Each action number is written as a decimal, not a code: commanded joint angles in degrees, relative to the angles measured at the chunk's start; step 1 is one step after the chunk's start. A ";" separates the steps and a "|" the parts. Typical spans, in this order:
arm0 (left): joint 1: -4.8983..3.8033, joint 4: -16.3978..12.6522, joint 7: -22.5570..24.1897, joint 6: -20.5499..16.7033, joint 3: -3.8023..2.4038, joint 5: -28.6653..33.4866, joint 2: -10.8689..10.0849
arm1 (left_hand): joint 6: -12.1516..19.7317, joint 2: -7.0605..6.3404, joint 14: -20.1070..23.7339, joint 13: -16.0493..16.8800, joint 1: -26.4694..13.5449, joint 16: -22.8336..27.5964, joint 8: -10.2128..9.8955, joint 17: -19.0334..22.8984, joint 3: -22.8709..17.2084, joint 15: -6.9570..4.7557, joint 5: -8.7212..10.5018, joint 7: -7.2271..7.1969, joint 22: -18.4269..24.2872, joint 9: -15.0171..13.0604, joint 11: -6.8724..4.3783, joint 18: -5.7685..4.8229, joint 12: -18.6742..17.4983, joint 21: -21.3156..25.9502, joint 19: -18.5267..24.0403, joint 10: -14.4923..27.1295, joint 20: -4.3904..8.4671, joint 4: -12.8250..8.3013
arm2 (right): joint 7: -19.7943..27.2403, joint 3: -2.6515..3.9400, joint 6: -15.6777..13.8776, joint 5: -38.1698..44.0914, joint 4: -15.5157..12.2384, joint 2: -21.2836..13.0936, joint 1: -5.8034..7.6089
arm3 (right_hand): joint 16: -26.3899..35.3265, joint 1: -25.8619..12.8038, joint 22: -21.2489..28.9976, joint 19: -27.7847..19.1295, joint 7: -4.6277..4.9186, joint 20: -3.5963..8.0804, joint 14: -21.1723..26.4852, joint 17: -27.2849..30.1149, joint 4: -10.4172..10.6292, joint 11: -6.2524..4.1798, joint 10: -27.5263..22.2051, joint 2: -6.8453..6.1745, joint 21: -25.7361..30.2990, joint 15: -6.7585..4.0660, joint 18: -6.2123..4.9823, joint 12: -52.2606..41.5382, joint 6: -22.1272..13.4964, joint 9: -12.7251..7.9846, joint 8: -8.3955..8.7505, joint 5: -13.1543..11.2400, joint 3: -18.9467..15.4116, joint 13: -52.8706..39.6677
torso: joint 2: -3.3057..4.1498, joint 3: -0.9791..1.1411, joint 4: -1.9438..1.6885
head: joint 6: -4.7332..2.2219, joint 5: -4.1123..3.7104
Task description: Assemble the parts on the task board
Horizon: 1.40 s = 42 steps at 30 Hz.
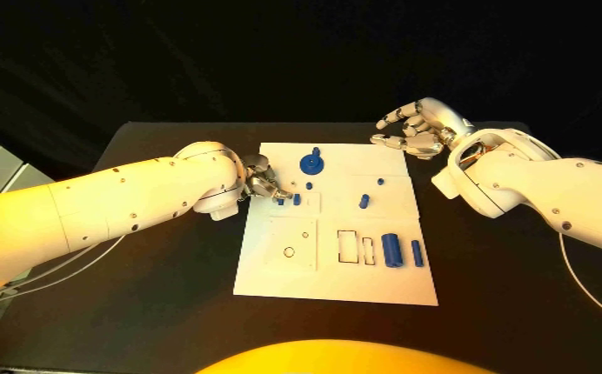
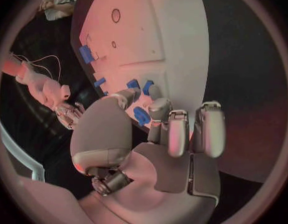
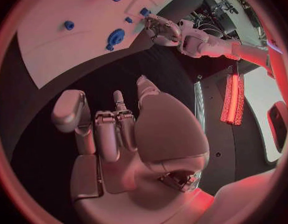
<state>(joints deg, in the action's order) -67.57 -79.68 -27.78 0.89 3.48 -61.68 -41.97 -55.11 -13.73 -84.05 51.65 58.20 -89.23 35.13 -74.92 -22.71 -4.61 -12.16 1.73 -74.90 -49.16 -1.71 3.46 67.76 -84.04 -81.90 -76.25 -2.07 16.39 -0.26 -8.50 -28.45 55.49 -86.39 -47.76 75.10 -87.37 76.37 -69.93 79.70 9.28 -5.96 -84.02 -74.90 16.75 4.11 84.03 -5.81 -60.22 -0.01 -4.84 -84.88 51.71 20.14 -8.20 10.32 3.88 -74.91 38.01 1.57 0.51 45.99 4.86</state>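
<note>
We see L hand (image 1: 261,178) pinching a part (image 2: 141,115) at board (image 1: 377,283) edge; R hand (image 1: 414,129) hangs wide, empty. Next, we judge: seat it in a slot.

The desk (image 1: 150,304) is plain black, and the task board (image 1: 338,283) on it is a white plate marked with thin dark outlines of rectangles and a small circle. The parts are all blue: a round piece (image 1: 311,163) near the far edge, two bars lying flat toward the near right, and a few small pegs (image 1: 364,201) mid-board. Both arms are white, the left hand (image 1: 263,179) and right hand (image 1: 414,130) silver.
</note>
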 commanded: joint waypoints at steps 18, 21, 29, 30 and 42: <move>0.22 -2.67 1.05 -4.42 -2.29 0.33 -2.14 | 1.92 5.40 -5.23 -1.59 1.12 0.42 0.29 -12.54 11.87 0.00 4.20 0.69 -1.89 -0.27 0.18 -0.19 -0.47 1.26 1.04 1.88 0.17 0.41 | 0.40 -0.01 0.18 0.26 -0.14 -0.06 -0.08 | 0.23 -0.25 0.18 -0.40 -0.02 0.10 -4.15 -7.65 -0.04 0.34 1.36 0.59 0.46 0.08 -1.14 0.21 -0.34 0.02 0.13 0.25 -0.38 -10.49 | -0.08 0.08 -0.03 | -0.34 -0.50; 0.08 -3.31 2.11 -5.04 -2.89 0.79 -2.55 | 2.78 5.89 -5.05 -2.69 2.52 0.71 0.09 -11.95 12.31 0.17 3.52 0.97 -0.90 -0.22 0.42 0.05 -1.09 1.88 1.75 2.80 0.04 0.39 | 0.40 -0.01 0.15 0.26 -0.14 -0.07 -0.08 | 0.23 -0.25 0.18 -0.40 -0.02 0.10 -4.15 -7.65 -0.04 0.34 1.36 0.59 0.46 0.08 -1.14 0.21 -0.34 0.02 0.13 0.25 -0.38 -10.49 | -0.09 0.09 -0.03 | -0.40 -0.50; -0.25 -3.80 15.76 -9.89 -3.30 5.88 -2.29 | 11.33 7.08 1.77 -17.86 13.98 8.25 -4.41 1.74 7.80 4.12 3.05 5.72 15.78 3.81 4.83 3.77 -11.37 13.67 15.16 19.88 -3.11 0.27 | 0.47 -0.01 0.06 0.26 -0.08 -0.04 -0.08 | 0.26 -0.35 0.22 -0.40 0.00 0.10 -4.14 -7.59 -0.06 0.35 1.34 0.64 0.55 0.08 -1.14 0.24 -0.40 0.01 0.15 0.26 -0.42 -10.47 | -0.06 0.06 0.02 | -0.74 -0.64; -0.26 -3.77 17.65 -10.70 -3.22 5.64 -2.16 | 13.00 5.90 8.49 -19.55 16.98 14.69 -5.59 11.59 5.67 4.96 3.00 6.54 26.05 5.20 5.70 5.93 -14.28 21.75 24.05 24.44 -3.82 0.19 | 0.48 -0.01 0.04 0.26 -0.09 -0.05 -0.08 | 0.26 -0.35 0.22 -0.40 0.00 0.10 -4.14 -7.59 -0.06 0.35 1.34 0.64 0.55 0.08 -1.14 0.24 -0.40 0.01 0.15 0.26 -0.42 -10.47 | -0.04 0.04 -0.02 | -0.81 -0.74; 0.05 -0.68 30.00 -17.16 -0.52 -9.98 1.60 | 18.67 -1.28 28.14 -36.04 27.67 34.53 -9.77 37.05 -4.57 8.66 3.69 8.46 37.65 17.13 9.72 6.96 -31.70 37.33 30.51 33.74 -7.50 -2.37 | 0.76 -0.01 -0.07 0.26 -0.05 -0.08 -0.08 | 0.35 -0.35 0.48 -0.52 0.00 0.10 -4.08 -7.38 -0.07 0.35 1.30 0.65 0.93 0.09 -1.22 0.28 -0.40 0.01 0.15 0.27 -0.42 -10.43 | -0.03 -0.05 0.01 | -1.22 -0.97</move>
<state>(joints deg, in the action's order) -67.55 -80.82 -3.19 -13.44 2.89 -64.49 -40.84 -36.16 -14.57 -55.63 15.86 85.62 -54.57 25.30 -37.97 -27.30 4.17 -8.65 10.20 -37.18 -32.24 8.10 9.72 36.27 -46.60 -50.98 -42.89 -9.52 14.24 -0.21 -8.51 -28.56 55.49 -86.41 -47.87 75.05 -87.37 76.15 -69.50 79.49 9.28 -5.75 -84.02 -74.94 16.75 4.11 84.03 -5.58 -59.53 -0.01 -5.72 -84.88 51.71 20.14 -8.20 10.32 3.88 -74.91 37.97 1.53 0.41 44.85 3.84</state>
